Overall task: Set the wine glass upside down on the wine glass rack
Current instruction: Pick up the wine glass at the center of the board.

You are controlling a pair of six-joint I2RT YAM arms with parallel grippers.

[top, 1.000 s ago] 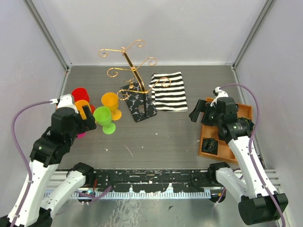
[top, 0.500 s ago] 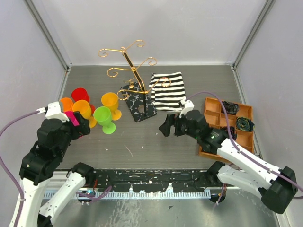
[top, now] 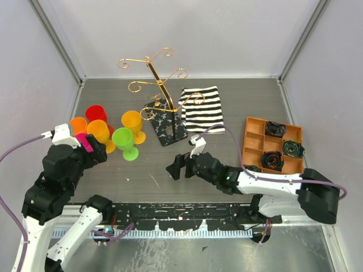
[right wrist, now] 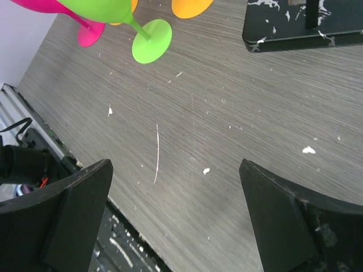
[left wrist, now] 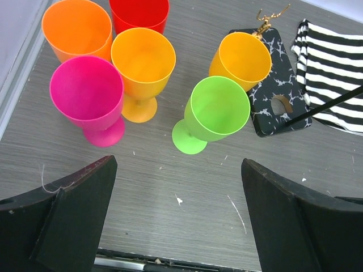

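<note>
While my left gripper [left wrist: 177, 168] gapes empty, my right gripper [right wrist: 174, 168], equally wide, lies low, seemingly to take the stem of the lime-green plastic wine glass [top: 123, 139].

The table [top: 249, 96] I work at: dark grey top with fine wood-like grain and pale scratches, closed in by plain whitish wall panels [top: 198, 34] behind and at both sides; aluminium posts [top: 57, 39] rise from its far corners; light even, soft

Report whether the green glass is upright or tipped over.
Upright. The green glass stands on its round foot, and the left wrist view looks straight down into its open rim.
</note>
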